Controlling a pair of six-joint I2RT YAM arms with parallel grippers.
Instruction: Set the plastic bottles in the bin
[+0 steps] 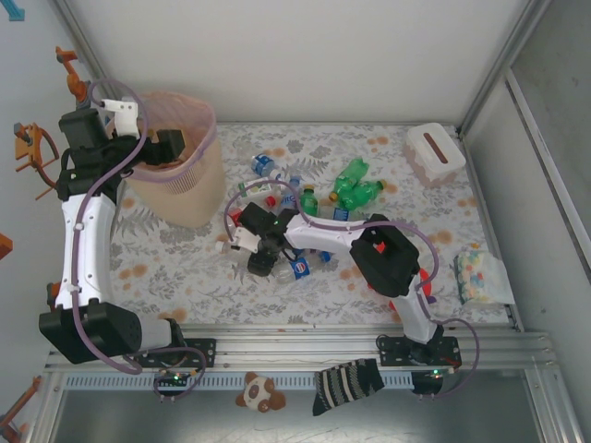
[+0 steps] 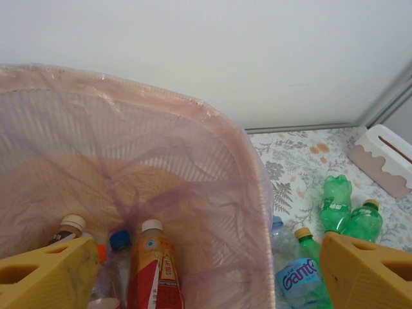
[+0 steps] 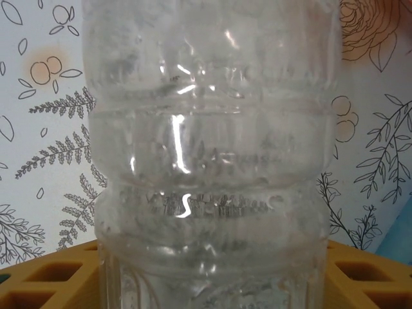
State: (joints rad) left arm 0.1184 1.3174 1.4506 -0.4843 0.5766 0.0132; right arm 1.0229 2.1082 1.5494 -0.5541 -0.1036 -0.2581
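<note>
A: From above — left jaws spread wide, hanging over the mouth of the bin (image 1: pixel 199 198) at the far left of the table (image 1: pixel 185 268).
B: And the right jaws?
A: Down among the bottles (image 1: pixel 314 198) at mid-table, to the right of the bin. Grip hidden under the wrist there.
B: Left wrist view?
A: Yellow pads (image 2: pixel 45 277) far apart, nothing between. Looking down into the pink liner (image 2: pixel 193 180): a red-labelled bottle (image 2: pixel 154 270) and a few more at the bottom. Green bottles (image 2: pixel 336 206) out on the table, just past the rim.
B: Right wrist view?
A: Clear bottle (image 3: pixel 212 161) against the flowered table, wedged between the right pads (image 3: pixel 45 283) — right jaws pressed to both its sides.
</note>
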